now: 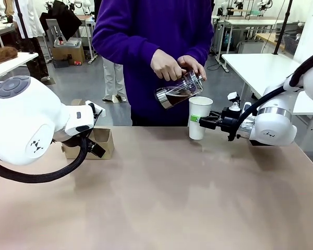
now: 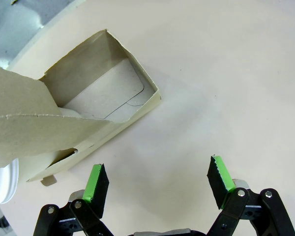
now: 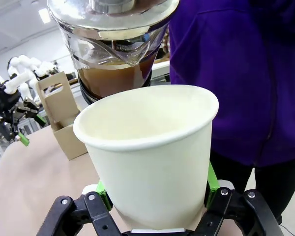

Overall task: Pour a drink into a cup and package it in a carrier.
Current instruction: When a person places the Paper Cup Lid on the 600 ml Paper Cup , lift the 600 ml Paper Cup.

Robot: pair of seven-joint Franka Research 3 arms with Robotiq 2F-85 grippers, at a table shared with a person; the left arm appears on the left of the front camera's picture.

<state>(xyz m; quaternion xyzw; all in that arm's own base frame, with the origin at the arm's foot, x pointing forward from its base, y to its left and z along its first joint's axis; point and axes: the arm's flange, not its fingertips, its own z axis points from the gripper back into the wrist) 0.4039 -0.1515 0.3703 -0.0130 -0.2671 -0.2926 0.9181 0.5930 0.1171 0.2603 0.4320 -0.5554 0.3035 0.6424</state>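
Holding steady's the job: right claw (image 1: 198,121) clamped on the cup (image 1: 201,104) under the tilted pitcher (image 1: 178,90), left claw (image 2: 157,179) spread near the carrier (image 2: 29,123).

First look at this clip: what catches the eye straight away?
A person's hands tilt the pitcher of dark drink over the white cup, which the right tool grips at the table's far side. At left, the left tool hangs open near the carrier.
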